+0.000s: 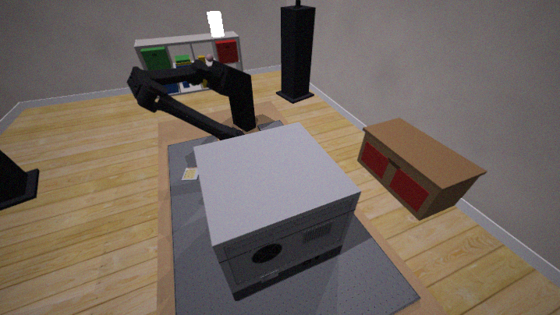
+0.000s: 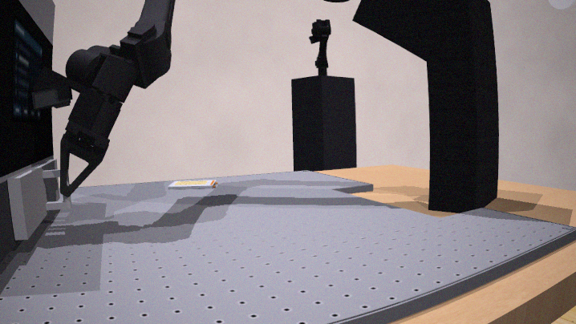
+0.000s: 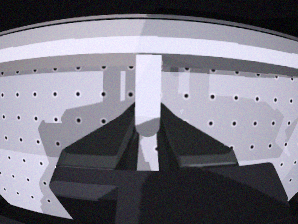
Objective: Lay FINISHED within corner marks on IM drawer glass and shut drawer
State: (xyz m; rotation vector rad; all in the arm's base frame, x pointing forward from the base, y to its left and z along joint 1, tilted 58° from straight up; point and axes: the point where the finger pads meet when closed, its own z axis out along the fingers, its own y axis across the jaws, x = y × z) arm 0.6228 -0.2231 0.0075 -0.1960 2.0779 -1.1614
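The gel imager IM (image 1: pixel 274 180) (image 2: pixel 26 132) stands upright on the grey perforated mat. Its light grey drawer front (image 2: pixel 27 203) faces the arm in the exterior view and looks close against the body; whether it stands slightly out I cannot tell. My gripper (image 2: pixel 66 196) (image 3: pixel 147 109) points down at the drawer front and is shut on its pale handle (image 2: pixel 56 205) (image 3: pixel 148 90), which shows between the fingers in the wrist view. A flat white cassette (image 1: pixel 190 174) (image 2: pixel 193 184) with a yellow face and orange end lies on the mat, away from the gripper. The drawer's glass and corner marks are hidden.
The arm's black column (image 1: pixel 242 101) (image 2: pixel 463 132) stands beyond the mat (image 2: pixel 257 261). In the top view, IM's housing hides the gripper and drawer. A brown cabinet (image 1: pixel 423 152) with red panels stands off to the right, and a shelf (image 1: pixel 183 39) stands at the back.
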